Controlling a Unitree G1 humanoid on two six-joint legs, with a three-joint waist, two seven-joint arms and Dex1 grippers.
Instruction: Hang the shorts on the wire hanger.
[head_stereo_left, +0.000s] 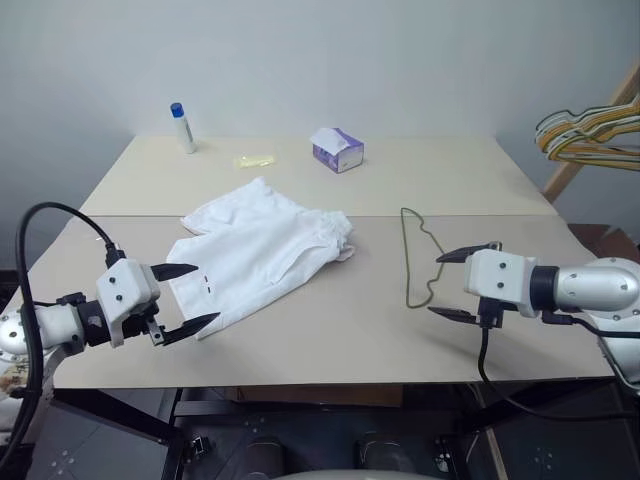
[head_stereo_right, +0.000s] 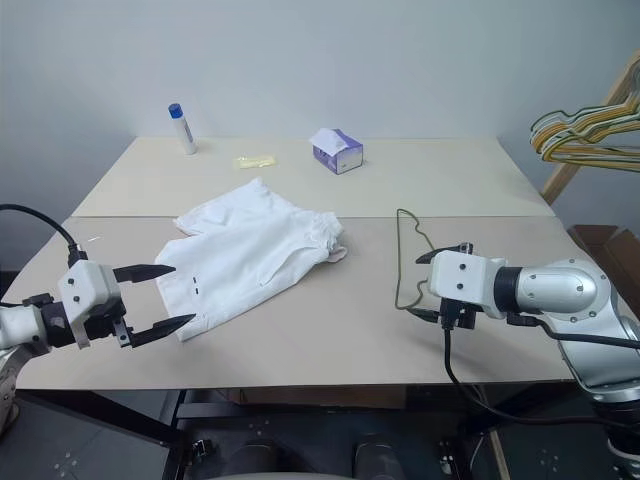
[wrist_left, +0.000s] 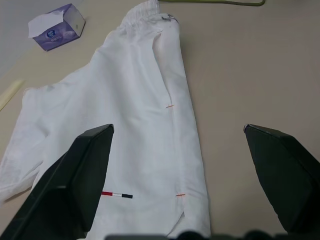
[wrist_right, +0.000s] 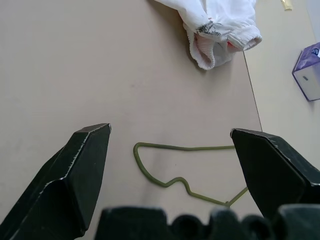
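Note:
The white shorts (head_stereo_left: 260, 250) lie flat and slightly rumpled on the near table, left of centre, with the gathered waistband (wrist_right: 220, 30) toward the middle. A small dark-and-red mark (wrist_left: 117, 194) sits near one hem. The thin olive wire hanger (head_stereo_left: 415, 262) lies flat to the right of the shorts, apart from them. My left gripper (head_stereo_left: 205, 294) hovers open just off the hem end of the shorts, holding nothing. On the other side, my right gripper (head_stereo_left: 436, 285) stands open right beside the hanger (wrist_right: 185, 148), also holding nothing.
On the far table stand a white bottle with a blue cap (head_stereo_left: 183, 128), a yellowish strip (head_stereo_left: 253, 160) and a white-and-purple tissue pack (head_stereo_left: 337, 150). A bunch of yellowish and pale hangers (head_stereo_left: 585, 135) hangs on a wooden rack at the far right. A seam (head_stereo_left: 470, 215) joins the two tables.

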